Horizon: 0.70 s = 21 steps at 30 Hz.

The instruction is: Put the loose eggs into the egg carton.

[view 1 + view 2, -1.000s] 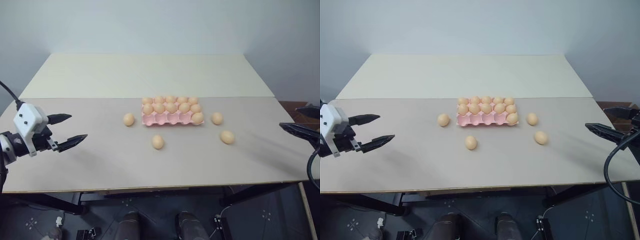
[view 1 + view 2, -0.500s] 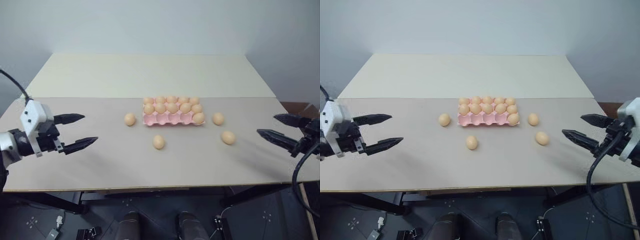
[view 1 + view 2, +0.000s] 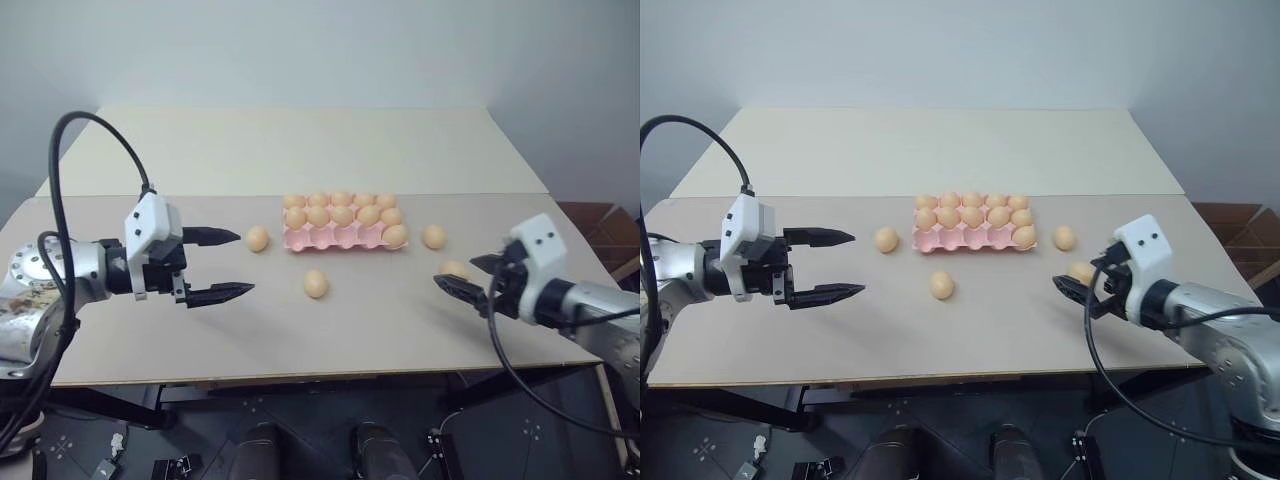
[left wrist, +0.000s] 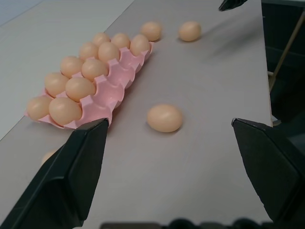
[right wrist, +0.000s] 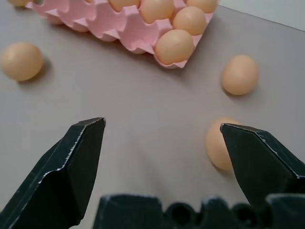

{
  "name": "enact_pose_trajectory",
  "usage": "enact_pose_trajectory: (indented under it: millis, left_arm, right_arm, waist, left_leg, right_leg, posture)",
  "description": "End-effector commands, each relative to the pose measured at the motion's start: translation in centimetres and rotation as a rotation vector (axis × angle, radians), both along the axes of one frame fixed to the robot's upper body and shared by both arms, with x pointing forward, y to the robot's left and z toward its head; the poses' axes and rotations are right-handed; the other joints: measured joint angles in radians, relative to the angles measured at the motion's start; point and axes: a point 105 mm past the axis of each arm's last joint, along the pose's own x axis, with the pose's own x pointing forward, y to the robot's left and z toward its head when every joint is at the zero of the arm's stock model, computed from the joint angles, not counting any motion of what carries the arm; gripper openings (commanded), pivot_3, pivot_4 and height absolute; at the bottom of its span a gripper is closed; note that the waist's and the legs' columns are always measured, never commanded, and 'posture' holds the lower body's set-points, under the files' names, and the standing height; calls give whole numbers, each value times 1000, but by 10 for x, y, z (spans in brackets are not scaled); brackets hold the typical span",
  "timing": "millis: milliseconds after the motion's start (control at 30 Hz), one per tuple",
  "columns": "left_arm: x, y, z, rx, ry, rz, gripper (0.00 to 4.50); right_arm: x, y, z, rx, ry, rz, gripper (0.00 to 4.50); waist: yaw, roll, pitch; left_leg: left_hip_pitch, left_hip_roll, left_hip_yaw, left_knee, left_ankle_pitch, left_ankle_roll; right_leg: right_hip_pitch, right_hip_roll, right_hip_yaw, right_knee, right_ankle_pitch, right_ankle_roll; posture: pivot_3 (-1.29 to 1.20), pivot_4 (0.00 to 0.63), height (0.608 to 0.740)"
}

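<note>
Your carton [image 3: 343, 232] sits near the middle of the table [image 3: 300, 160], just on your side of the seam between the two tabletop boards. Its far row and middle row are full of eggs. The near row holds one egg, in the cup at the right end; the other four cups of that row show bare pink.

Four loose eggs lie on the table around it:
- Left egg [image 3: 258, 238]: just beside the carton's left end, apart from it.
- Front egg [image 3: 316, 284]: on your side of the carton, a little left of its middle, clear of the edge.
- Right egg [image 3: 434, 237]: just beside the carton's right end, not touching.
- Right-front egg [image 3: 455, 270]: nearer you than the right egg and further right.

Your left gripper [image 3: 230, 265] is above the table to the left of the carton, fingers spread wide and empty, tips pointing toward the left egg and the front egg. Nothing lies between the tips.

Your right gripper [image 3: 470, 275] is low over the table at the right, fingers also wide apart and empty. In the right wrist view the right-front egg [image 5: 220, 143] lies just inside one finger [image 5: 259, 160]; you cannot tell whether they touch.
</note>
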Motion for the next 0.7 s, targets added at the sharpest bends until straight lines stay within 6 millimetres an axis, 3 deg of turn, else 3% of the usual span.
enact_pose_trajectory:
  millis: [33, 267, 700]
  left_arm:
    - [-4, -10, 12, 12, -48, -49, 4481]
    - [-5, -13, 15, 24, -60, -57, 4481]
    - [-3, -5, 10, 28, -59, -19, 4481]
  right_arm:
    - [18, -15, -3, -48, -10, -113, 4500]
    - [44, -26, -14, -115, 26, -180, 4500]
    - [68, -25, -41, -173, 89, -172, 4500]
  waist:
    - [2, 0, 0]
    - [1, 0, 0]
    - [0, 0, 0]
  left_leg:
    - [0, 0, 0, 0, 0, 0]
    - [0, 0, 0, 0, 0, 0]
    - [-1, 0, 0, 0, 0, 0]
  right_leg:
    - [0, 0, 0, 0, 0, 0]
    - [0, 0, 0, 0, 0, 0]
    - [-1, 0, 0, 0, 0, 0]
  posture:
    - [0, 150, 740]
    - [0, 150, 740]
    - [0, 150, 740]
